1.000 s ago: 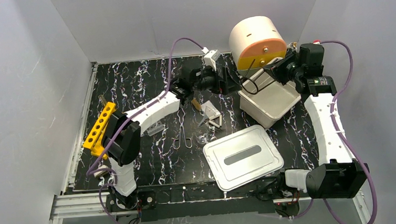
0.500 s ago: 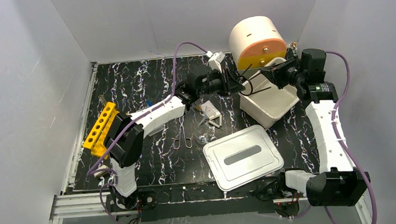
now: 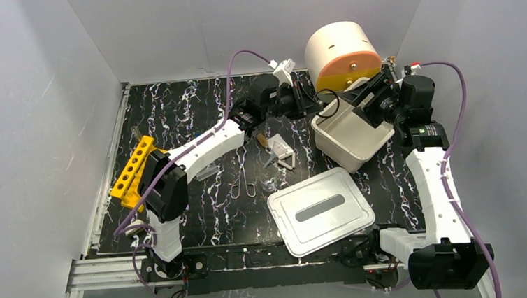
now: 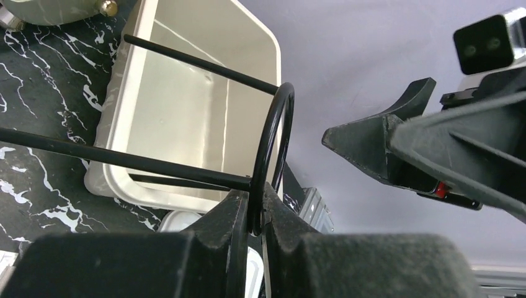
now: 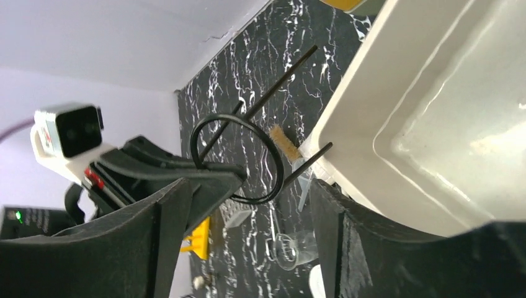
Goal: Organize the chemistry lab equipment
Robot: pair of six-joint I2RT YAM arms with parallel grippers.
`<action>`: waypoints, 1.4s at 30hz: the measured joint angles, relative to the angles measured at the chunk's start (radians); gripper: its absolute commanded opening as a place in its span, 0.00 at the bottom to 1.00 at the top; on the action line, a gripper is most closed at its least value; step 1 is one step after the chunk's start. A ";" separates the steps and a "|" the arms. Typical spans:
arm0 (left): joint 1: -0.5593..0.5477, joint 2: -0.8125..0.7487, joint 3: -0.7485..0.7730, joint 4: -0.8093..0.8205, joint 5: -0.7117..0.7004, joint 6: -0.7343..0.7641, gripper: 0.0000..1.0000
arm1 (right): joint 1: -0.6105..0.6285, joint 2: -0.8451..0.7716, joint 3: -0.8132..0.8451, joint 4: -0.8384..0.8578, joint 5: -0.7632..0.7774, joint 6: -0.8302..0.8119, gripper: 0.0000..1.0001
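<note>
Pinches the black wire loop (image 4: 273, 133) edge-on in the left gripper (image 4: 251, 208), jaws pressed together on the thin ring itself. Holds it in the air beside the white tub (image 4: 186, 93), straight legs reaching across the tub's rim. Contact between a leg tip and that rim: impossible to tell. Leaves the right gripper (image 5: 248, 205) spread wide, with the ring beyond its fingertips.

Risks a swivel: thin round wire in a narrow pinch, long legs acting as a lever, likely to rotate or slide out under a quick move. Risks also a snag on the spread right fingers, or a leg catching the tub wall and dragging the tub along. Calls for a clear retreat by the right arm first, then a slow carry.

Differs from a second ago in the handover: then clamped by the right, with the left jaws apart; now the reverse. Shows the tub shifted slightly left as well.
</note>
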 measured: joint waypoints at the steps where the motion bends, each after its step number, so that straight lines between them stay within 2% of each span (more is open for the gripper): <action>1: 0.001 0.000 0.010 -0.010 0.000 -0.005 0.00 | 0.000 -0.004 0.000 0.008 -0.010 -0.028 0.79; 10: 0.003 0.015 0.031 -0.031 0.014 -0.030 0.00 | 0.001 0.013 0.000 0.016 -0.069 -0.207 0.75; 14: 0.003 0.029 0.031 -0.019 0.031 -0.034 0.00 | 0.001 0.080 0.008 0.014 -0.068 -0.251 0.68; 22: 0.003 0.040 0.031 -0.004 0.054 -0.039 0.00 | 0.002 0.220 0.042 0.015 -0.089 -0.314 0.60; 25: 0.004 0.040 0.031 -0.005 0.054 -0.039 0.00 | 0.008 0.249 0.059 0.016 -0.111 -0.325 0.47; 30: 0.005 0.049 0.044 -0.010 0.069 -0.037 0.00 | 0.050 0.256 0.060 0.031 -0.124 -0.345 0.05; 31: 0.006 0.050 0.049 -0.011 0.066 -0.039 0.00 | 0.052 0.256 0.060 0.032 -0.118 -0.353 0.00; 32: 0.010 0.053 0.056 -0.006 0.063 -0.040 0.05 | 0.052 0.255 0.058 0.032 -0.126 -0.364 0.00; 34: 0.021 0.056 0.070 -0.012 0.060 -0.042 0.21 | 0.054 0.251 0.053 0.037 -0.123 -0.362 0.00; 35: 0.024 0.056 0.076 -0.019 0.060 -0.037 0.33 | 0.060 0.248 0.051 0.045 -0.115 -0.357 0.00; 36: 0.024 0.056 0.082 -0.025 0.060 -0.027 0.41 | 0.061 0.241 0.051 0.048 -0.105 -0.348 0.00; 42: 0.011 0.055 0.104 -0.066 0.068 0.029 0.71 | 0.061 0.171 0.051 0.076 -0.006 -0.327 0.00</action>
